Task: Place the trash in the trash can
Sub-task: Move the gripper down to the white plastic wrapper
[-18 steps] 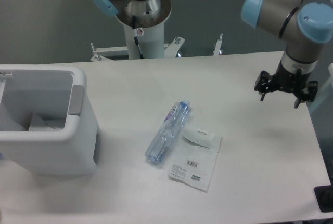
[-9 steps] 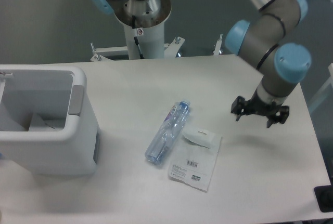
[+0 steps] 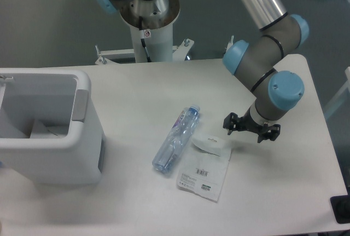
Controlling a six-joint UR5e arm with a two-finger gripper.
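Now pincer [image 3: 251,130] open nr packet [image 3: 205,167].

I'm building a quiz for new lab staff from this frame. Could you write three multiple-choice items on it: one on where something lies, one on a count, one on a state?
1. Where does the crushed bottle lie?
A. inside the trash can
B. on the table, left of and beside the white packet
C. held between the jaws

2. How many pieces of trash are on the table?
A. one
B. two
C. four

3. What is the gripper holding?
A. nothing
B. the bottle
C. the packet

Answers:
1. B: the bottle rests flat on the table right next to the white packet, well to the right of the trash can.
2. B: only the bottle and the packet lie there.
3. A: its jaws stand apart just right of the packet's upper end, with nothing between them.
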